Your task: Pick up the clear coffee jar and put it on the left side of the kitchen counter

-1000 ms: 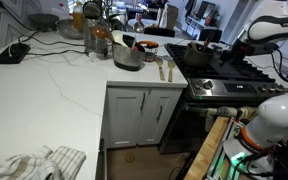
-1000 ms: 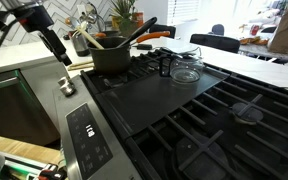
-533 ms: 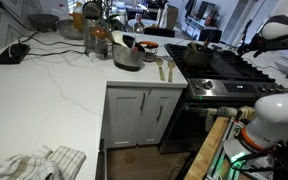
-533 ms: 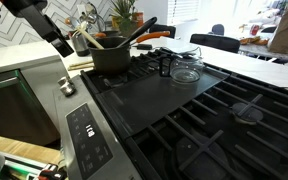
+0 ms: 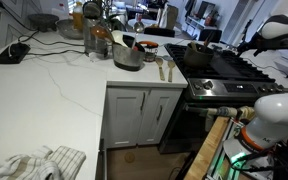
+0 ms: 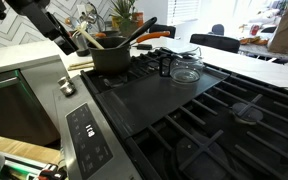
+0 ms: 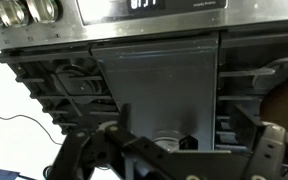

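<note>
The clear coffee jar (image 6: 187,69), a small glass carafe with a black handle, stands on the black stove top (image 6: 184,110) beside a black pot (image 6: 112,55). In the wrist view the jar (image 7: 167,140) shows low in the middle, between my gripper's spread fingers. My gripper (image 6: 60,40) hangs above the stove's front edge, away from the jar, open and empty. It also shows in the wrist view (image 7: 179,160) and in an exterior view (image 5: 246,43). The white kitchen counter (image 5: 54,90) stretches away beside the stove.
On the counter stand a round steel pot (image 5: 127,57), tall orange-tinted glass containers (image 5: 96,40) and a black device with a cable (image 5: 14,52). A striped cloth (image 5: 34,165) lies at its near end. Utensils stick out of the black pot.
My arm rose and shifted a little over the stove's front edge and is still moving. The jar has not moved.
</note>
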`<state>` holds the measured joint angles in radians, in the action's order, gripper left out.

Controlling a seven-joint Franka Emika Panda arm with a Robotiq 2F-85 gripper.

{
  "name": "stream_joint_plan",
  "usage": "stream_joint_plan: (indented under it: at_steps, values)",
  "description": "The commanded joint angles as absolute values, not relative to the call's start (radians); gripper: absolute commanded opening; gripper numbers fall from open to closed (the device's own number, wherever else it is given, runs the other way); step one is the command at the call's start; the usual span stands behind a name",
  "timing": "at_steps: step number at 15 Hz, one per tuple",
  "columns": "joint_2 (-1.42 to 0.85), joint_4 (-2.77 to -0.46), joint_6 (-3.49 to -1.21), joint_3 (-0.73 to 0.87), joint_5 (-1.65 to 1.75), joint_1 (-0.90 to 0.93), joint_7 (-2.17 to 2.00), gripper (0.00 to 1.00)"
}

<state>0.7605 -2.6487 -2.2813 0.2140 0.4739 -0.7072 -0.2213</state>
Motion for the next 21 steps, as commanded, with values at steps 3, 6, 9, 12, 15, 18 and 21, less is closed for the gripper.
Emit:
stream_joint_plan:
  at_steps: [3, 6, 9, 12, 15, 18, 21]
  values:
    - [0.514, -2.526, -2.48, 0.246, 0.418, -0.752, -0.361, 1.0]
    - [0.394, -2.473, -2.621, 0.271, 0.364, -0.762, -0.377, 1.0]
    - [0.284, -2.414, -2.723, 0.309, 0.264, -0.736, -0.326, 1.0]
    - [0.188, -2.342, -2.758, 0.339, 0.133, -0.695, -0.288, 1.0]
    - [0.097, -2.247, -2.724, 0.35, 0.014, -0.651, -0.285, 1.0]
    - [0.007, -2.152, -2.704, 0.354, -0.065, -0.612, -0.303, 1.0]
    - [-0.071, -2.074, -2.704, 0.363, -0.11, -0.584, -0.316, 1.0]
